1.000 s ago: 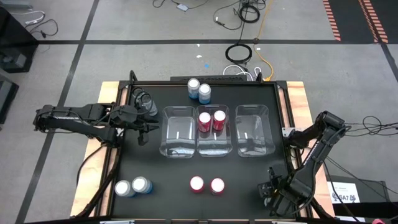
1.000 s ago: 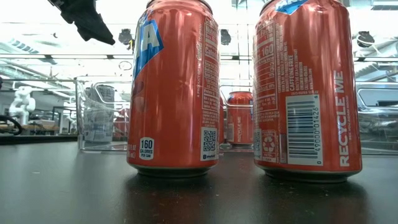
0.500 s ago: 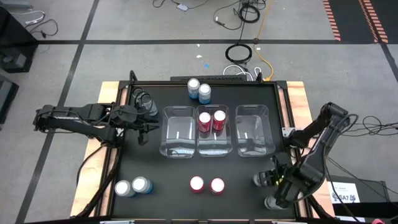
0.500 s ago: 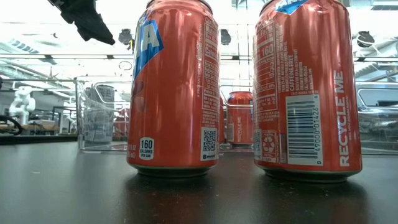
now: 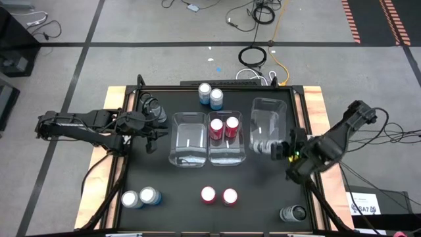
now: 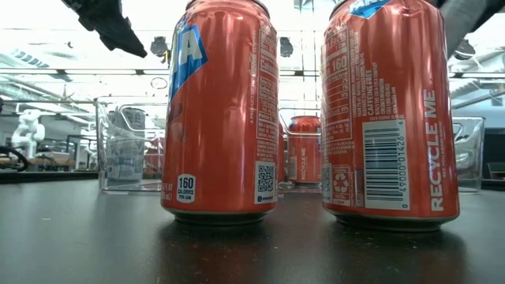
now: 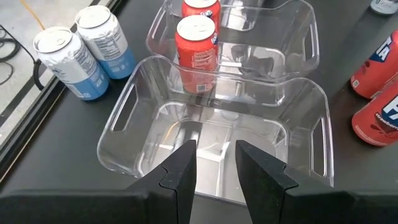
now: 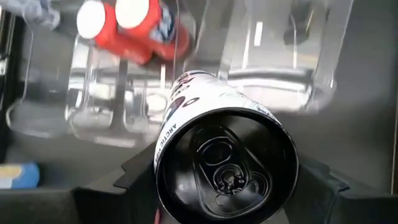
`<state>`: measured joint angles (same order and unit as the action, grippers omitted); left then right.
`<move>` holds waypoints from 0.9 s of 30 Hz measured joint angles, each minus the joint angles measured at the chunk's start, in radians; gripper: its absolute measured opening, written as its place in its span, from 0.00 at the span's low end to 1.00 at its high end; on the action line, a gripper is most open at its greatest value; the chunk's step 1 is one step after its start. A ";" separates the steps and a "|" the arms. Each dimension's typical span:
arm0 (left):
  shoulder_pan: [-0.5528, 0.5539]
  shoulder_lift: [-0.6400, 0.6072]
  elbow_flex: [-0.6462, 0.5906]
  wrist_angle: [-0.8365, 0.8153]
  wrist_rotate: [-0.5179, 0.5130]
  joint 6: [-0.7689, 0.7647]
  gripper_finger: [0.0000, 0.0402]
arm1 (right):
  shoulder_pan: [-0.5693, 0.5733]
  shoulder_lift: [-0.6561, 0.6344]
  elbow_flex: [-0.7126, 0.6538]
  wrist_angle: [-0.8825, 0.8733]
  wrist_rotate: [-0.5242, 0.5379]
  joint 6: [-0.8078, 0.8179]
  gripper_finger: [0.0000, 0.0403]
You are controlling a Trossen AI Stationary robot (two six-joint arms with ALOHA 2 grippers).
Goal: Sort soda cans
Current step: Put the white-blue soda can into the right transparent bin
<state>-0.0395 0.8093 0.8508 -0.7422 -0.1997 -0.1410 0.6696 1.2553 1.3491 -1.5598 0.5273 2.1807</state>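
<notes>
My right gripper (image 5: 276,151) is shut on a dark soda can (image 8: 224,165) with a white-printed side, held above the near end of the right clear bin (image 5: 268,113). One dark can (image 5: 293,213) stands at the near right corner. Two red cans (image 5: 223,127) stand in the middle bin. Two more red cans (image 5: 219,195) stand near the front edge, with two light blue ones (image 5: 140,197) at the near left. Another two light blue cans (image 5: 210,95) stand at the far edge. My left gripper (image 7: 216,168) hovers part open before the left bin (image 7: 214,124). My right gripper pinches the dark can's side wall (image 8: 163,163) between its two fingers (image 8: 132,178), one on each side of the can, just below its top rim. The fingers slant down from the table's right side. The can hangs lifted clear and tilted, its top toward the wrist.
Three clear bins stand in a row across the table's middle; the left bin (image 5: 189,138) holds nothing. Greyish can tops (image 5: 154,112) show beside my left arm. The black table has wooden borders (image 5: 314,99), and cables lie on the floor beyond the far edge.
My right gripper has risen from the near right corner and gone toward the far edge, to the right bin, turning its wrist and carrying the dark can clear of the table. The second dark can stays at the corner. The right bin now stands nearer the far edge.
</notes>
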 joint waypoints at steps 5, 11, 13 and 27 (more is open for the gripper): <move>0.000 0.000 0.000 0.000 0.000 -0.002 0.31 | -0.048 -0.040 0.000 0.093 0.029 -0.128 0.61; 0.000 0.000 0.000 0.000 -0.013 0.001 0.31 | -0.165 -0.081 -0.011 -0.018 0.089 -0.113 0.61; 0.000 0.000 0.000 0.000 -0.016 0.016 0.31 | -0.232 -0.086 -0.012 -0.006 0.074 -0.163 0.61; 0.000 0.000 0.000 0.002 -0.021 0.046 0.31 | -0.738 -0.021 -0.012 -0.012 -0.129 -0.646 0.61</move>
<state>-0.0395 0.8093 0.8507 -0.7403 -0.2211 -0.0952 -0.0683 1.2338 1.3373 -1.5722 0.3982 1.5347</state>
